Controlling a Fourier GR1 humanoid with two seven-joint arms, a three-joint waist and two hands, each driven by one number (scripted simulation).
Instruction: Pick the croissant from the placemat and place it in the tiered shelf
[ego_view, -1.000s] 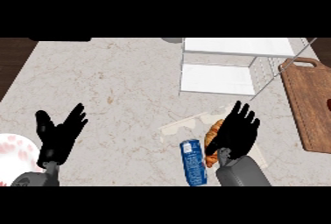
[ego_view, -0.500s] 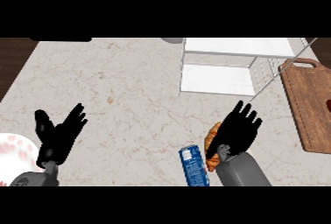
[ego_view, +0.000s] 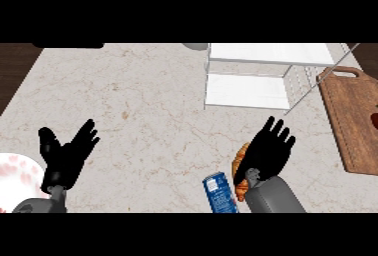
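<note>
Our right hand (ego_view: 267, 150) hovers with its fingers straight and spread, covering most of the croissant (ego_view: 238, 165), which peeks out along the thumb side and below the palm; nothing is clamped yet, and we cannot make out the placemat beneath. The blue can (ego_view: 219, 192) stands just beside the thumb side, so curling there could knock it over. The tiered shelf (ego_view: 251, 90) lies just beyond the fingertips. Our left hand (ego_view: 66, 155) rests open, fingers apart, near a pink plate (ego_view: 16, 175) by its wrist.
</note>
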